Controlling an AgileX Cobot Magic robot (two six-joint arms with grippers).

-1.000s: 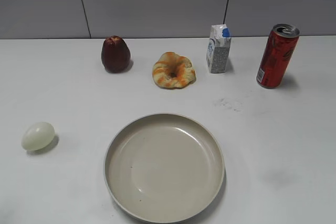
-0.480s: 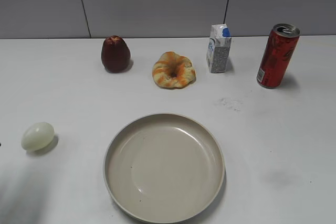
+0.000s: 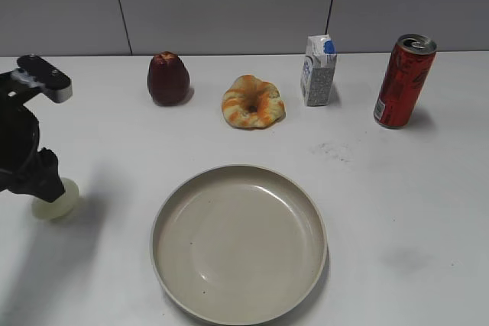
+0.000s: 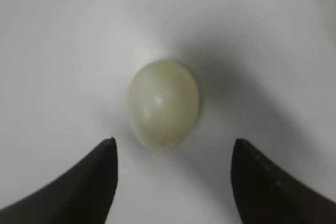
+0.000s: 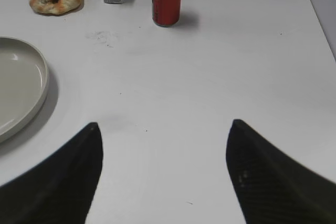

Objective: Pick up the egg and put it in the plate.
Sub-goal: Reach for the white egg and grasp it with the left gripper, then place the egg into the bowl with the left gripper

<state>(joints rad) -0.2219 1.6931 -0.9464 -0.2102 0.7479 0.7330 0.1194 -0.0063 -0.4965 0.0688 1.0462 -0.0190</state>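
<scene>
The pale whitish-green egg (image 3: 63, 202) lies on the white table at the left, partly covered by my left arm in the exterior view. In the left wrist view the egg (image 4: 164, 103) lies just ahead of my open left gripper (image 4: 174, 141), whose black fingers stand wide on either side without touching it. The left gripper (image 3: 42, 181) hangs right over the egg. The beige plate (image 3: 238, 242) sits empty at front centre, to the right of the egg; its rim shows in the right wrist view (image 5: 18, 87). My right gripper (image 5: 164, 124) is open and empty over bare table.
Along the back stand a dark red apple (image 3: 168, 79), an orange ring pastry (image 3: 253, 102), a small milk carton (image 3: 318, 71) and a red can (image 3: 403, 82). The table's right edge shows in the right wrist view (image 5: 320, 19).
My left arm has come into the exterior view from the left and now hangs over the egg. The egg, plate and other things have not moved.
</scene>
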